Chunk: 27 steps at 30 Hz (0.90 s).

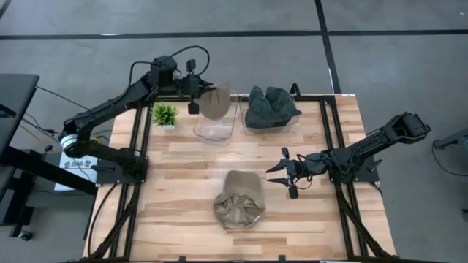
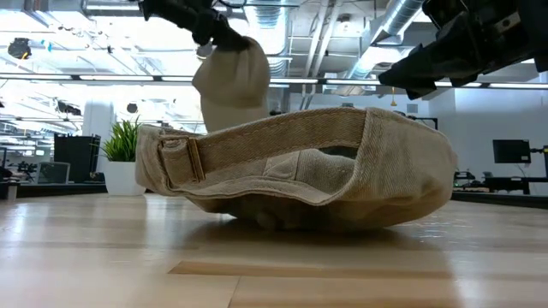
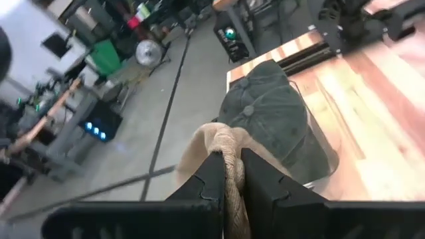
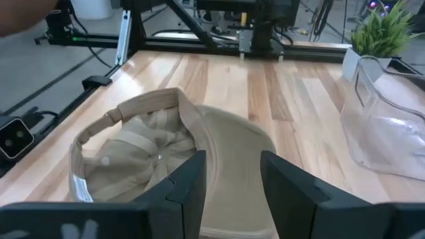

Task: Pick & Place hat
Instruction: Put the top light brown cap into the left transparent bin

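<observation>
Upside-down tan hat [image 2: 295, 171] lies on worktop [image 1: 183, 183], front centre | left pincer [image 1: 194, 95] closed on a 2nd tan hat [image 1: 214, 101], hanging over clear bin [image 1: 213, 130] | dark hat [image 1: 269, 107] in the neighbouring bin | right pincer [image 1: 285, 174] open, just beside the lying hat, not touching.

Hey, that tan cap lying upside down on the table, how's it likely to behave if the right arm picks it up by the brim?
The tan cap will probably flop: its crown looks crumpled and soft, and the other tan cap hangs limp from the left tool. The brim looks stiffer, so the right tool likely gets firmer purchase there. It seems light, and rolling looks unlikely.
</observation>
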Each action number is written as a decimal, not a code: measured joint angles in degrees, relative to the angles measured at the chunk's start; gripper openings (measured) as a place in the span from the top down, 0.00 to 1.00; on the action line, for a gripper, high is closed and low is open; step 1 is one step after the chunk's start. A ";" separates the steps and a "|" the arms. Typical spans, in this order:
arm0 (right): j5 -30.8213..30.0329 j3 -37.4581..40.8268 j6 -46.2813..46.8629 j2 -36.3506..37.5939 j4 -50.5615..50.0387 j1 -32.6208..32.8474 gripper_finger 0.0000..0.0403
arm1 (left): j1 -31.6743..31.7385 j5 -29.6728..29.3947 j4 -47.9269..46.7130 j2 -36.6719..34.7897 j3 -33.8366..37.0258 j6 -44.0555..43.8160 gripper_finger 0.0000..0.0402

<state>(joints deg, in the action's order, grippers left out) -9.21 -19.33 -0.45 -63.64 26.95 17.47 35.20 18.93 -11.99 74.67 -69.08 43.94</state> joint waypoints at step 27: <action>-7.65 0.00 13.59 -0.22 0.06 1.02 0.70 | 2.95 8.80 0.15 8.92 0.00 29.10 0.92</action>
<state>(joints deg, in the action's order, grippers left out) -16.86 -19.33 13.14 -63.86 27.00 18.50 38.15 27.73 -11.84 83.59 -69.08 73.04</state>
